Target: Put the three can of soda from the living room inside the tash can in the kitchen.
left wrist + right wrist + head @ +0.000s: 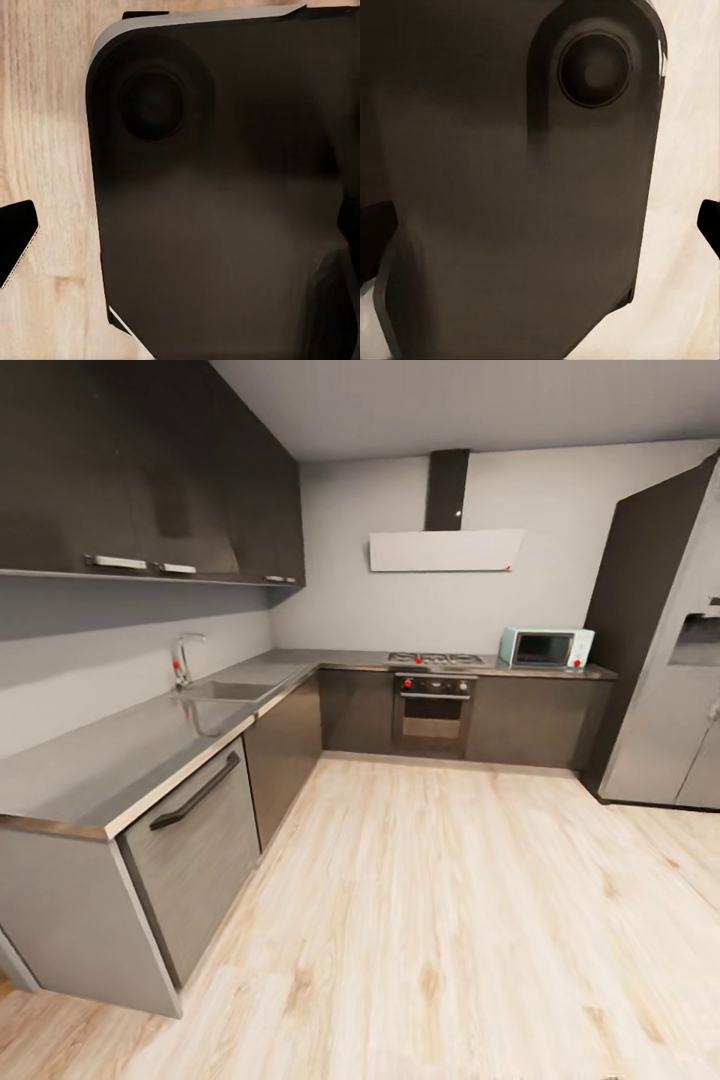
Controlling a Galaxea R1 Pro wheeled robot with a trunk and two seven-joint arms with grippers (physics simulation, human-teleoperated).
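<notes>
I am in the kitchen, looking along a steel-grey countertop (pixel 110 765) with a sink (pixel 228 690) and tap (pixel 182 660). The cans of soda and the tash can are out of view. In the left wrist view my left gripper (pixel 180 244) is open, with one dark fingertip (pixel 15 240) at the frame's edge and nothing held. My right gripper (pixel 544 232) is open too, its fingertip (pixel 711 225) likewise at the edge. Both wrist cameras look down at my dark base (pixel 225 195) over the light wood floor.
Grey cabinets (pixel 195 840) run along the left, and an oven (pixel 433 715) with a hob stands at the back. A pale microwave (pixel 545 647) sits on the back counter, with a tall fridge (pixel 670 690) at right. Wood floor (pixel 450 920) spreads ahead.
</notes>
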